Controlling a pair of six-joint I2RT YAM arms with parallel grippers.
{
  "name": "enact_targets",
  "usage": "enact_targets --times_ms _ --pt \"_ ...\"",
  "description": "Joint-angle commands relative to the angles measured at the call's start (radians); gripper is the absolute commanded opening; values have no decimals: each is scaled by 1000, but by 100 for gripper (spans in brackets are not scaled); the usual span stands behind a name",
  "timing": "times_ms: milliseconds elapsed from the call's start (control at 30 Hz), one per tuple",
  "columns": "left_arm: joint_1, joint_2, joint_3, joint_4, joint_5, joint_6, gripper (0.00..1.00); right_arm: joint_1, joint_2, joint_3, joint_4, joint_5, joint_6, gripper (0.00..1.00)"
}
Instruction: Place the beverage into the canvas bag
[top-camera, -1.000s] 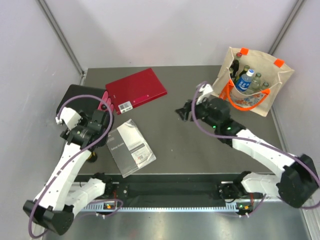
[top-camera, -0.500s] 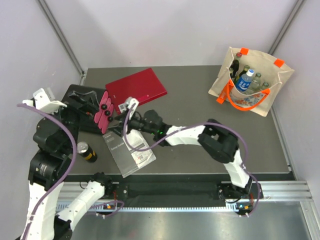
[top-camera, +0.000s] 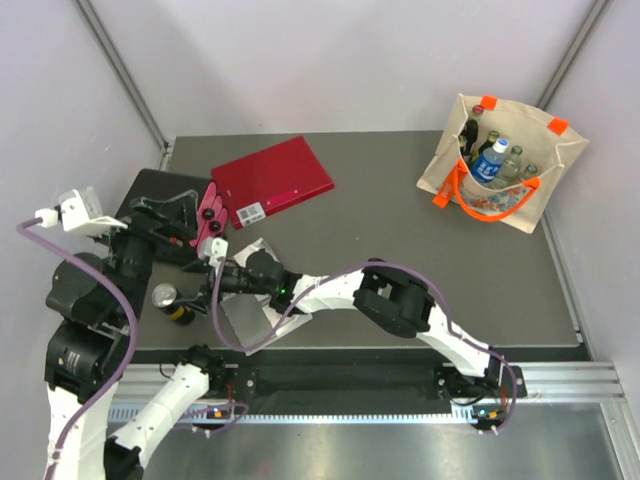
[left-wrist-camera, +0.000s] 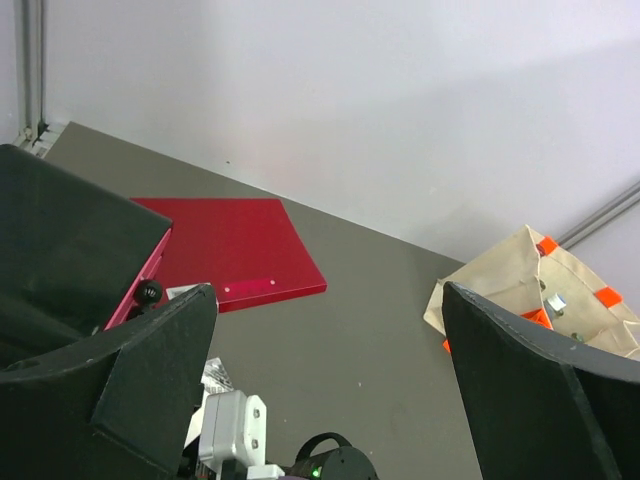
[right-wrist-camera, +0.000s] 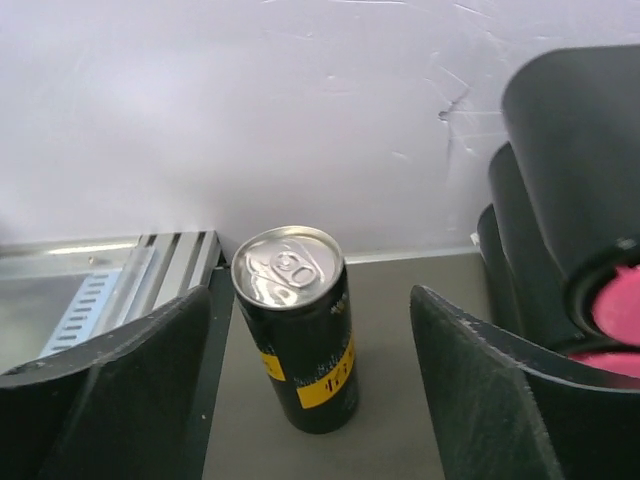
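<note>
Can (right-wrist-camera: 297, 345) stands upright on the surface (right-wrist-camera: 380, 300), long axis vertical, tab end up, just ahead of my spread right fingers (right-wrist-camera: 100, 400), untouched. My left fingers (left-wrist-camera: 150, 390) gape wide, empty.

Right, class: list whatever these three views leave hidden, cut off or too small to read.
- Can label wording: right wrist view, too small.
- Canvas bag: left wrist view, cut off by the right edge.
- Bottles in the bag: top view, lower parts behind its wall.
- Booklet: top view, mostly under the right arm.
</note>
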Motion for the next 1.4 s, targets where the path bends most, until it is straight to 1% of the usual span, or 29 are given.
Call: enact_targets --times_ms 0,133,200,267,333,433,467,500,567,600,633,667,700,733,767,800,833,867,900,933,967,1000,1033,1100,1133,1167,1200,1267,1367 --pt "-7 -29 -34 36 -36 22 99 16 28 96 -2 -36 -106 82" --pt "-8 -31 -44 44 -38 23 99 22 51 178 -80 -18 -115 84" --pt "-10 -30 -46 52 -38 22 99 20 65 209 -123 4 -79 86" --pt "-8 -33 -55 61 -44 31 99 22 80 266 -217 7 -46 86" --pt "-8 -34 -93 90 -61 43 99 22 80 257 -222 -19 -34 85" --pt "-8 -39 -165 111 -171 16 99 23 74 235 -206 -24 -26 85" --pt "-8 -34 -181 107 -250 -24 99 23 74 234 -205 -24 -25 84" --pt "-8 -25 -189 93 -289 -44 98 25 65 226 -179 -21 -20 84" --pt "-8 44 -169 -5 -382 -107 96 19 12 144 -119 -1 6 84" --pt "-8 79 -147 -48 -471 -119 96 16 -16 102 -45 8 14 83" --pt "-7 154 -93 -91 -513 -142 97 9 -47 11 -7 25 20 83" --pt "-8 194 -59 -211 -553 -168 98 5 -112 -37 26 34 21 83" --pt "-7 232 1 -262 -623 -197 97 2 -148 -127 84 41 20 83" --pt "-5 287 18 -304 -636 -225 97 -6 -185 -174 105 56 17 84" --pt "-5 303 31 -359 -651 -254 93 -12 -255 -218 122 65 18 84" --pt "-5 319 37 -394 -668 -294 88 -17 -291 -308 149 73 18 83" --pt "-2 320 29 -421 -676 -381 84 -24 -326 -355 168 85 18 84" --pt "-2 316 20 -497 -685 -439 81 -27 -393 -402 188 94 17 83" --pt "-2 302 -7 -531 -694 -498 81 -29 -427 -492 223 105 12 84" --pt "1 293 -26 -559 -708 -591 81 -29 -462 -534 235 134 9 84" --pt "2 284 -43 -595 -709 -631 81 -29 -525 -573 244 149 7 84" --pt "4 280 -69 -670 -709 -671 80 -30 -553 -638 249 165 7 84" --pt "7 285 -80 -727 -706 -766 79 -30 -582 -668 252 185 7 84" --pt "12 317 -104 -856 -696 -889 80 -30 -651 -738 255 199 0 84" --pt "31 319 -124 -858 -676 -868 87 -30 -670 -755 255 205 -5 84" --pt "47 319 -147 -858 -626 -871 90 -30 -700 -772 255 211 -5 84" --pt "65 310 -185 -858 -599 -877 91 -30 -711 -797 258 214 -6 84" --pt "98 294 -216 -858 -556 -917 89 -30 -736 -818 268 216 -6 84" --pt "127 267 -259 -858 -548 -954 89 -30 -763 -851 277 214 -3 84"
